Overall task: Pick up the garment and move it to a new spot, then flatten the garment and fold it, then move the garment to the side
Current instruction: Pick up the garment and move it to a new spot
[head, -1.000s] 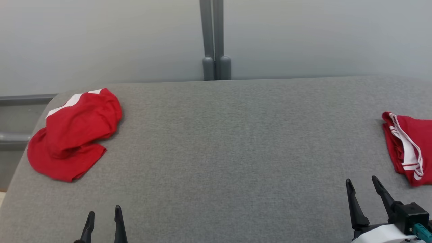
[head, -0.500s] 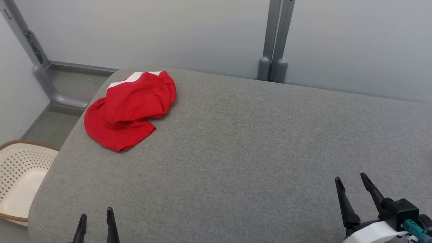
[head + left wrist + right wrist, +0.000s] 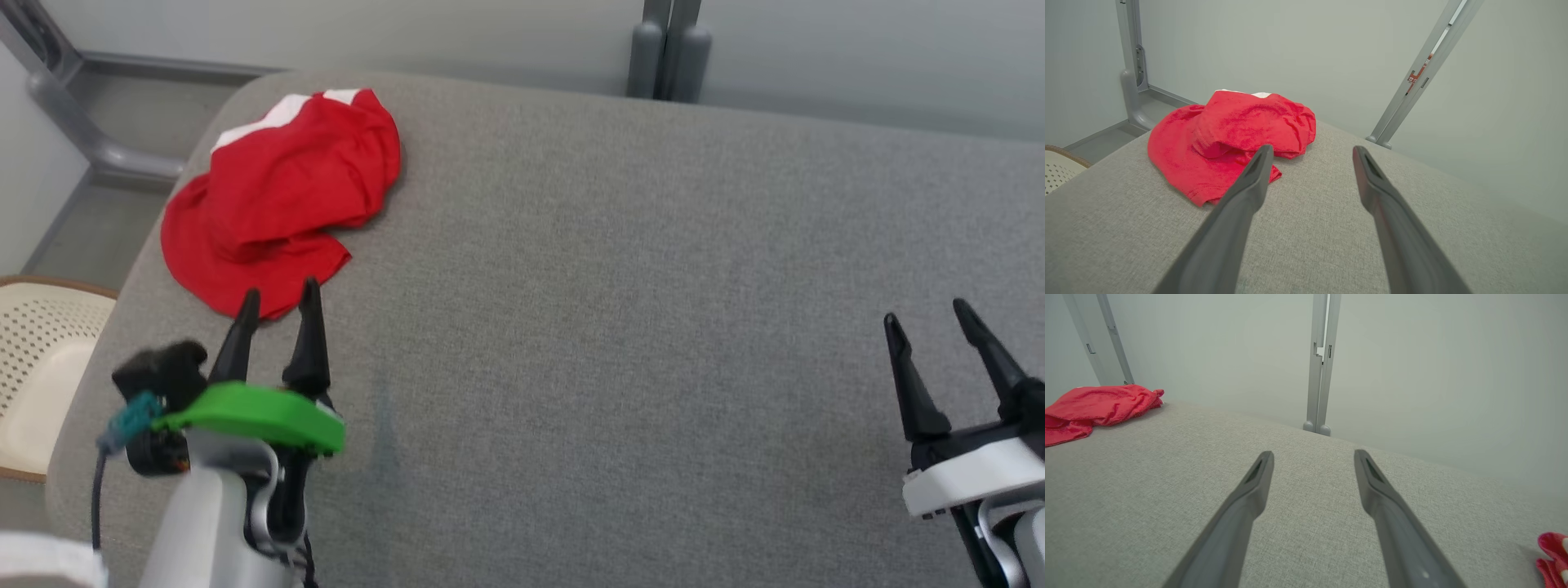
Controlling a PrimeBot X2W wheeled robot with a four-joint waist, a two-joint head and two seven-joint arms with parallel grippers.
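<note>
A crumpled red garment [image 3: 273, 192] with white stripes lies at the far left corner of the grey padded table [image 3: 620, 286]. It also shows in the left wrist view as a red heap [image 3: 1229, 134] and at the left edge of the right wrist view [image 3: 1094, 406]. My left gripper [image 3: 277, 298] is open, its fingertips just short of the garment's near edge, above the table. In the left wrist view its fingers [image 3: 1310, 151] frame bare table right of the cloth. My right gripper [image 3: 931, 314] stands open at the right, over bare table [image 3: 1312, 455].
A pale perforated basket [image 3: 33, 367] stands on the floor off the table's left edge. Grey wall panels with a metal post [image 3: 665, 45] rise behind the table. A second red and white cloth [image 3: 1553, 551] peeks in at the right wrist view's lower right corner.
The head camera has swung left and down, so the right-hand cloth has left the picture. My left arm has risen and reached forward to the garment's near edge. The right gripper shows higher in the picture.
</note>
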